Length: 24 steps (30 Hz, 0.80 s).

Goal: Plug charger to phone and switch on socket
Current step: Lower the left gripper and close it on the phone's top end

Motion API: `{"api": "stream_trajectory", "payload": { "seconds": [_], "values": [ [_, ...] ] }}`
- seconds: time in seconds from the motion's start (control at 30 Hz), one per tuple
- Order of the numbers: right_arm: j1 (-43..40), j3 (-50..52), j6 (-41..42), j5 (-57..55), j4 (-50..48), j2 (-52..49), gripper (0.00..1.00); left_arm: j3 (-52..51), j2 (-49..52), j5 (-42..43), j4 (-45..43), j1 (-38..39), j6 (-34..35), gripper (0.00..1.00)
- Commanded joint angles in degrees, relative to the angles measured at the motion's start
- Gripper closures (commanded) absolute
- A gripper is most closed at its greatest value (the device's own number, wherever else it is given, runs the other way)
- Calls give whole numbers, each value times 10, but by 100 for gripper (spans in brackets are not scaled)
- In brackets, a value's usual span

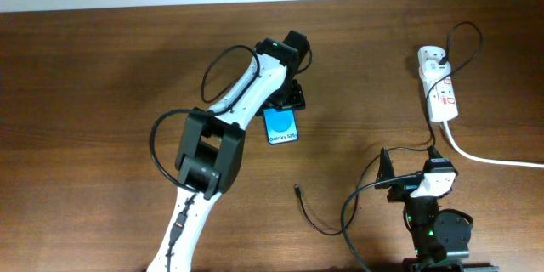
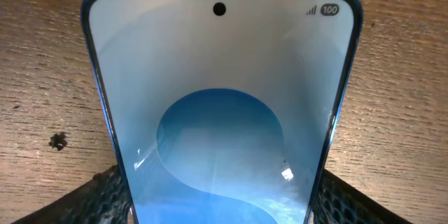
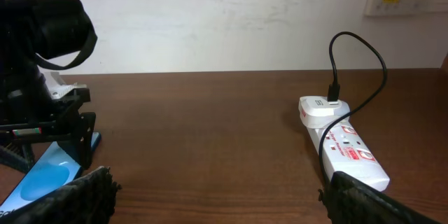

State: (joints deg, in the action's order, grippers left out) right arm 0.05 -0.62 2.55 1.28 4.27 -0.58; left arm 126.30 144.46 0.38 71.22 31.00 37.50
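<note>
Left gripper (image 2: 220,190) of mine is closed on the long edges of the slim blue-screened black-bezelled smartphone (image 2: 220,105), steadying it on the brown wooden table (image 1: 85,93), I judge, so the thin black charger cable (image 1: 298,190), loose nearby, can be plugged in; my right gripper (image 3: 217,185) gapes empty.

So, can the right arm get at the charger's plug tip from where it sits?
Probably yes: the plug tip lies on bare table to the left of the right gripper, nothing stands between them, and its jaws are open.
</note>
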Motion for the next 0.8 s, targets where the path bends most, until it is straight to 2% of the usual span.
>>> {"api": "stream_trajectory", "payload": {
  "seconds": [0.0, 0.23, 0.53, 0.6, 0.77],
  "values": [
    [3, 3, -4, -5, 3, 3, 2, 13, 37, 14, 32, -4, -3, 21],
    [3, 3, -4, -5, 3, 3, 2, 40, 37, 52, 52, -9, -3, 22],
    [3, 3, -4, -5, 3, 3, 2, 39, 37, 45, 69, -16, -3, 19],
    [3, 3, -4, -5, 3, 3, 2, 39, 37, 37, 70, -15, -3, 2],
    [3, 3, -4, -5, 3, 3, 1, 39, 37, 37, 80, -15, -3, 1]
  ]
}}
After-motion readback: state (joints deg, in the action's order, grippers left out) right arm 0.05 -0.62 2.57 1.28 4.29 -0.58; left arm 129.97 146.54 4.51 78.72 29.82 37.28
